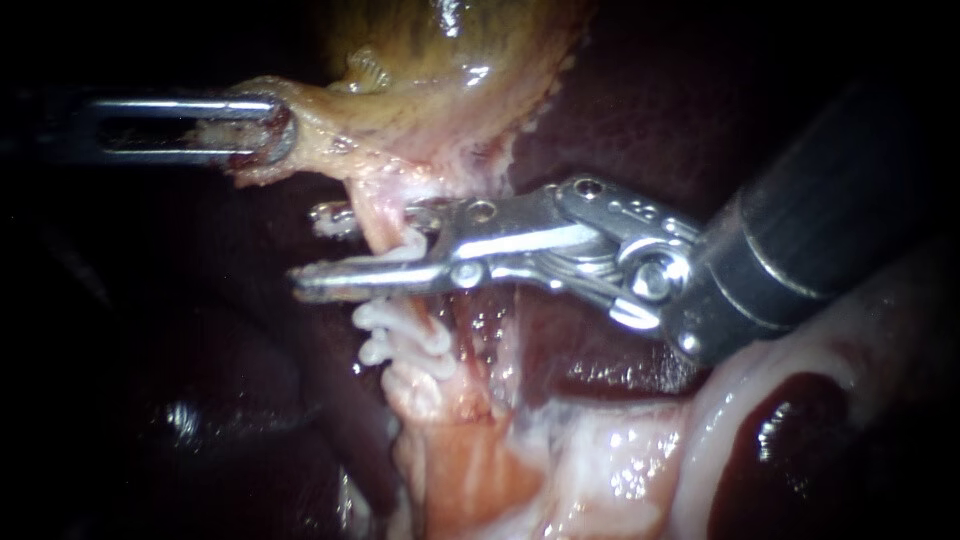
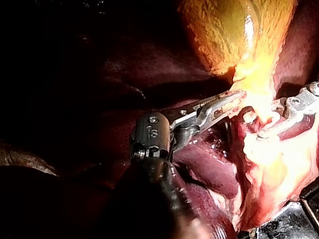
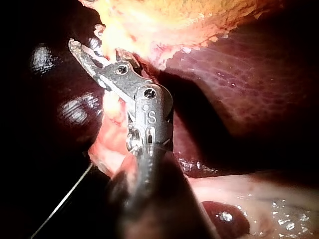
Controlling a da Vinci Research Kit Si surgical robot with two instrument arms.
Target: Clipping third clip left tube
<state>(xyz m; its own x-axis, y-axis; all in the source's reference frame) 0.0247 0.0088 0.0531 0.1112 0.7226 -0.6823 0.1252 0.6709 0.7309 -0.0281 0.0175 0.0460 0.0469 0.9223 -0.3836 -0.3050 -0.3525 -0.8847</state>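
— Between the jaws of my right instrument (image 1: 330,248) runs the left tube (image 1: 378,225), pale pink and soft. The two bright steel jaws stand apart, one on either side of it, and I cannot say that both touch it.
— And below them?
— Two white clips (image 1: 380,318), ribbed and looped, sit across the same tube just under the lower jaw.
— Your other side?
— My left instrument (image 1: 262,130), with its slotted steel tip, is clamped on a ragged yellowish flap at the narrow end of the gallbladder (image 1: 450,60). The gallbladder's wall is glossy, mottled ochre. Dark, smooth liver (image 1: 650,100) lies behind it all.
— Do the wrist cameras add anything?
— The left wrist view shows the toothed edge of that clamped jaw, which the endoscope view does not. The right wrist view shows my right instrument's hinge and screws from behind, but the instrument itself hides the clips there.
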